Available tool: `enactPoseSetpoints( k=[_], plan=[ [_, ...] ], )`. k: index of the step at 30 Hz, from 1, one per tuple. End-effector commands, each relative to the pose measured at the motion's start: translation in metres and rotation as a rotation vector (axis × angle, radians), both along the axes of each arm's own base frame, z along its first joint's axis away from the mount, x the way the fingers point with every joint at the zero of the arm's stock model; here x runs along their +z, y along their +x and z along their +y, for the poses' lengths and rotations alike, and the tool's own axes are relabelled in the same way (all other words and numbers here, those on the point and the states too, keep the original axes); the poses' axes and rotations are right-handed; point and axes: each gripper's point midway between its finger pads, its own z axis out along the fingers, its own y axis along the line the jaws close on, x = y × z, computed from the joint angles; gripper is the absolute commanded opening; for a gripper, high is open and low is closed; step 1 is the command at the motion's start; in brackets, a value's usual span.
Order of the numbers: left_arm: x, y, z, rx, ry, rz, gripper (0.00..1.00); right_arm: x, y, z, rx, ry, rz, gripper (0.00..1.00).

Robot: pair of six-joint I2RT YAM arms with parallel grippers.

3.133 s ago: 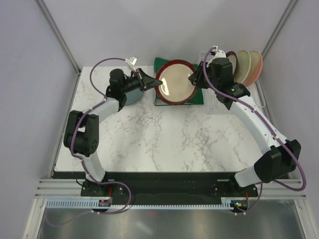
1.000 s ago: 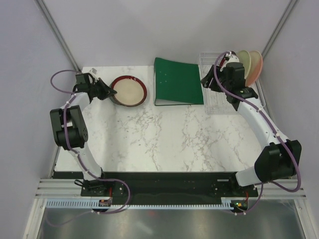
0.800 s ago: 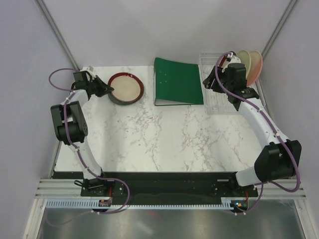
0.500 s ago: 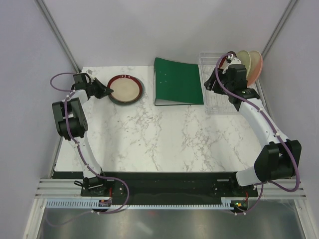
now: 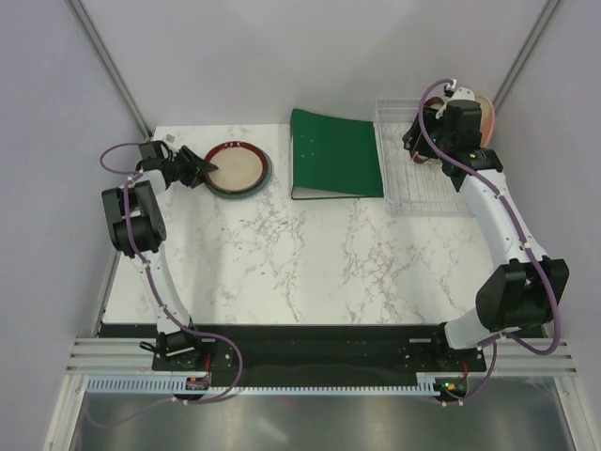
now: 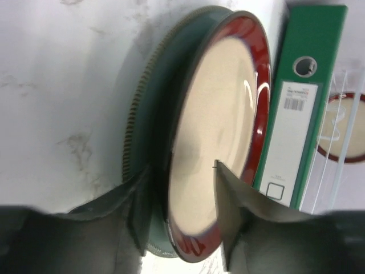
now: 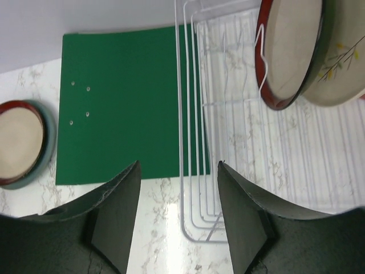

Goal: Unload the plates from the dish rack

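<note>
A dark-red-rimmed plate with a beige centre [image 6: 219, 125] lies on a slate grey plate [image 6: 165, 74] at the table's back left [image 5: 237, 169]. My left gripper [image 6: 182, 171] is open, its fingers straddling that plate's near rim with a gap on each side. In the clear dish rack [image 7: 194, 142] at the back right, another red-rimmed plate [image 7: 288, 51] and a cream plate with a sprig motif [image 7: 342, 63] stand on edge. My right gripper [image 7: 178, 164] hangs open and empty above the rack's left edge, short of those plates [image 5: 488, 113].
A flat green binder [image 5: 338, 153] lies between the plate stack and the rack [image 5: 427, 183]. Grey walls and metal posts close in the back and sides. Bare marble table [image 5: 319, 263] runs toward the arm bases.
My left arm set the red-rimmed plate down on the grey plate and its jaws parted. My right gripper moved back over the rack toward the standing plates.
</note>
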Motion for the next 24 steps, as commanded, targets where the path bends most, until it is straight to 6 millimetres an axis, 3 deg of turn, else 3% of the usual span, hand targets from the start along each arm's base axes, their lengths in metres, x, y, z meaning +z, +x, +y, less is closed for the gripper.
enactPoseSetpoints(
  k=[1,4,5,7,9,10,11,16,17,24],
  plan=[
    [0.012,0.008,-0.010,-0.046,-0.058,-0.048,0.63,0.029,0.013,-0.014,-0.032,-0.055,-0.058,0.64],
    [0.004,0.003,-0.010,-0.044,-0.056,-0.030,0.75,0.028,0.018,-0.024,-0.059,-0.076,-0.050,0.65],
    [0.002,0.003,-0.011,-0.050,-0.056,-0.029,1.00,0.034,0.021,-0.026,-0.065,-0.084,-0.060,0.65],
    [-0.003,-0.001,-0.011,-0.052,-0.051,-0.002,1.00,0.024,0.028,-0.036,-0.099,-0.122,-0.021,0.65],
    [-0.009,-0.004,-0.006,-0.033,-0.015,0.015,1.00,0.032,0.037,-0.045,-0.129,-0.171,-0.027,0.65],
    [-0.007,-0.008,-0.004,-0.021,0.004,0.034,1.00,0.018,0.042,-0.048,-0.134,-0.191,0.017,0.65],
    [-0.008,-0.011,-0.002,-0.018,0.027,0.038,1.00,0.025,0.047,-0.053,-0.153,-0.217,0.005,0.65],
    [-0.001,-0.014,0.001,-0.026,0.085,0.045,1.00,0.017,0.058,-0.063,-0.191,-0.264,0.043,0.65],
    [-0.014,-0.023,0.000,-0.041,0.107,0.117,1.00,0.020,0.058,-0.064,-0.193,-0.264,0.039,0.65],
    [0.008,-0.027,0.013,0.011,0.215,0.124,1.00,0.021,0.061,-0.074,-0.235,-0.311,0.041,0.65]
  ],
)
